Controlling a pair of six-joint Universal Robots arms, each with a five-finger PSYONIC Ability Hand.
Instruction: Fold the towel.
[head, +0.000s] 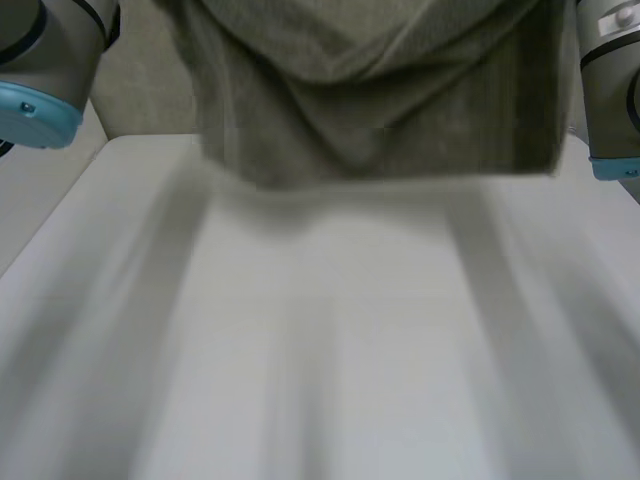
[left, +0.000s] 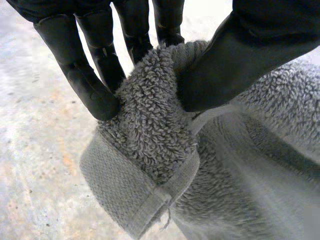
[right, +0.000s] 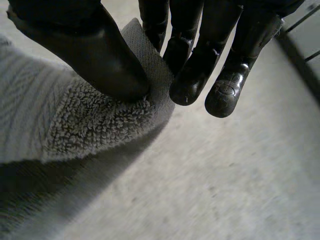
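grey terry towel (head: 380, 90) hanging bunched at 12 o'clock above white table (head: 330, 360) | left hand (left: 240, 65) pinching its hemmed corner, thumb against fingers | right hand (right: 90, 50) pinching another corner likewise

The white worktop (head: 330, 350) fills the head view from 3 through 6 to 9 o'clock, plain and smooth. At 12 o'clock the grey towel (head: 380, 100) hangs over its far side; whether they touch is unclear.
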